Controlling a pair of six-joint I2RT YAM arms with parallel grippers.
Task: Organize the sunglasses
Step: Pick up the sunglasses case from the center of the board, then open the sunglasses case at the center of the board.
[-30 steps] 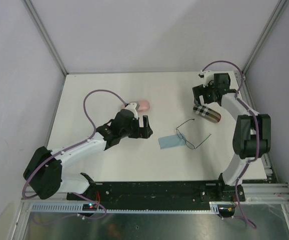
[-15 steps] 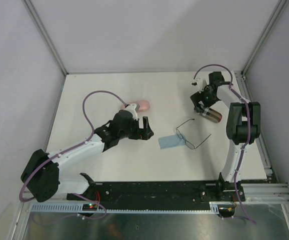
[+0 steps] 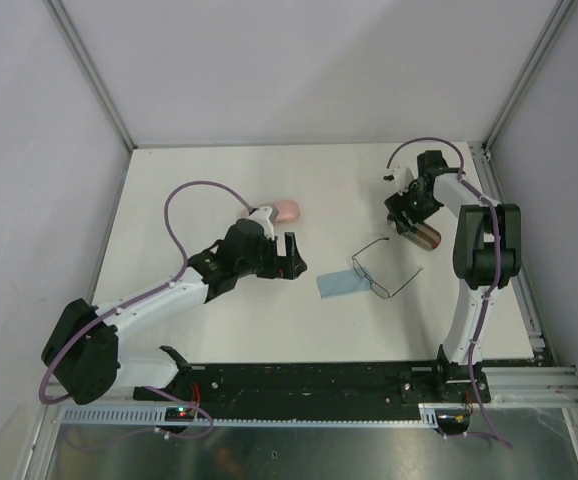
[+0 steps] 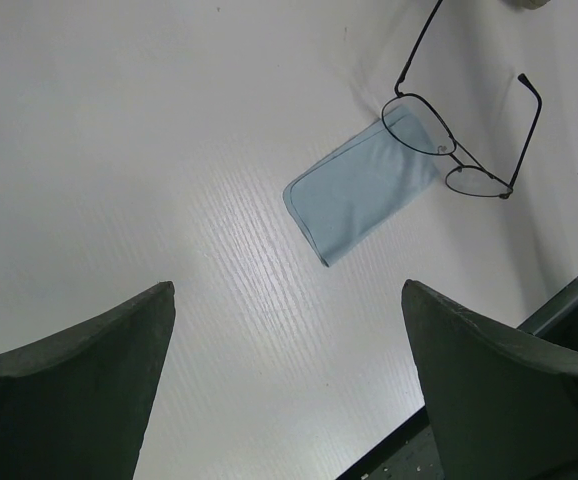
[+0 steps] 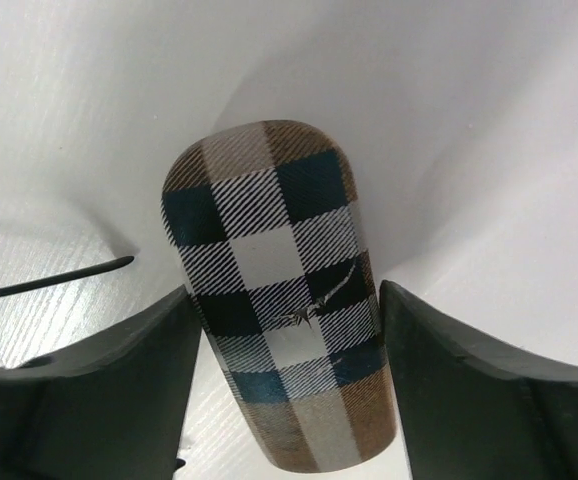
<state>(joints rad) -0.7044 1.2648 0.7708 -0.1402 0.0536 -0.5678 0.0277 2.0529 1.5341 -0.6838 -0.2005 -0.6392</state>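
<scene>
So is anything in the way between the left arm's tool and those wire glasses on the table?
Nothing visible blocks it. The open left tool hangs over the white table, apart from the dark wire-framed glasses. Only a flat light blue cloth lies nearer, its corner under one lens.

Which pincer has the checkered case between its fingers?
The right pincer: its fingers flank the checkered case on both sides. The left pincer hangs open with nothing between its fingers.
</scene>
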